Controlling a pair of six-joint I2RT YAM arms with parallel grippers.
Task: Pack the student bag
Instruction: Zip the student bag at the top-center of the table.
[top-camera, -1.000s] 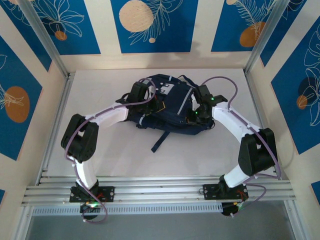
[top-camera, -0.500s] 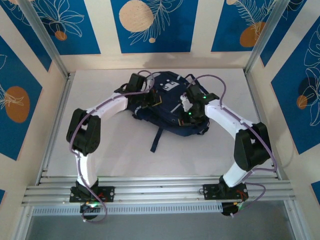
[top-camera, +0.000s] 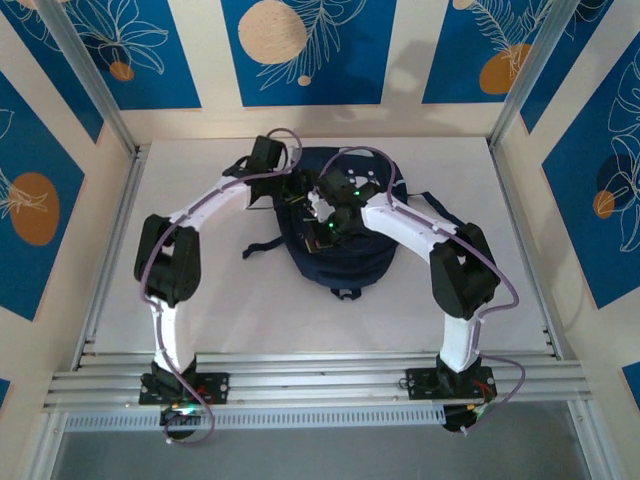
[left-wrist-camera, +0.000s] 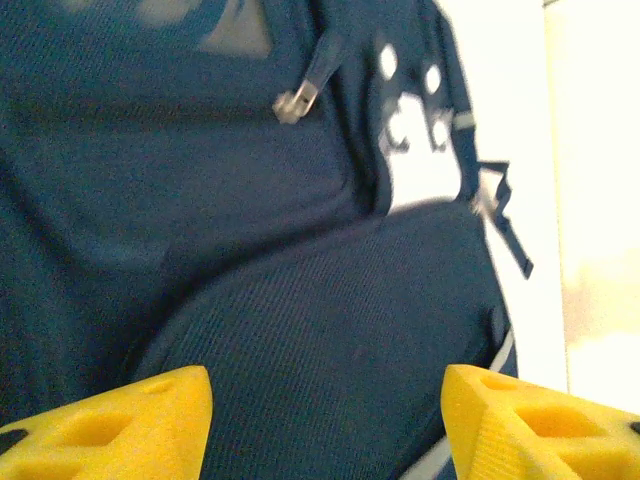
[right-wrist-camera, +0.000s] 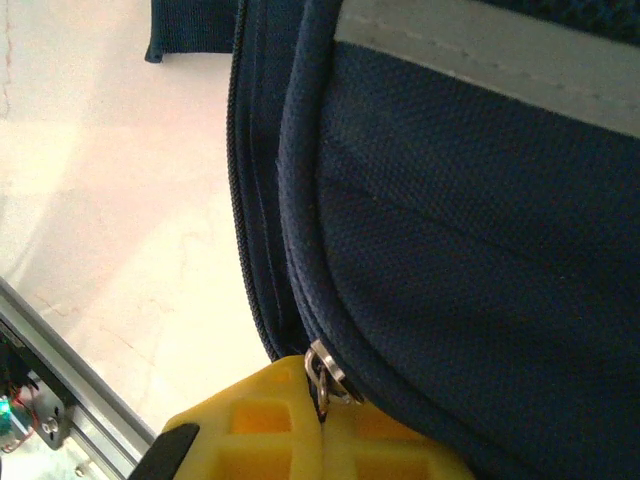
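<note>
Two yellow plastic fingers (left-wrist-camera: 120, 425) of my left gripper (left-wrist-camera: 325, 410) stand wide apart, released, with nothing between them. Each is blocky and moulded with hollow pockets. Straight ahead of them and beneath lies the student bag (left-wrist-camera: 150, 180), a soft dark navy backpack of finely ribbed woven cloth that bulges in rounded folds. Further ahead of that gripper hangs a small metal zipper pull (left-wrist-camera: 293, 100). Ahead and to its right is a pale patch (left-wrist-camera: 415, 110) whose marks are too blurred to read.

My right gripper (right-wrist-camera: 322, 405) is clenched, its yellow tips pressed together on a silver zipper ring (right-wrist-camera: 325, 375) at the bag's (right-wrist-camera: 480, 250) piped seam. Ahead of it run a dark zipper track, coarse mesh weave and a smooth light-grey stripe (right-wrist-camera: 480, 50). To its left, the white table (right-wrist-camera: 120, 200) carries a flat strap end (right-wrist-camera: 190, 30).

From above, both grippers (top-camera: 300, 190) (top-camera: 328, 228) sit on the bag's (top-camera: 345, 265) top.
</note>
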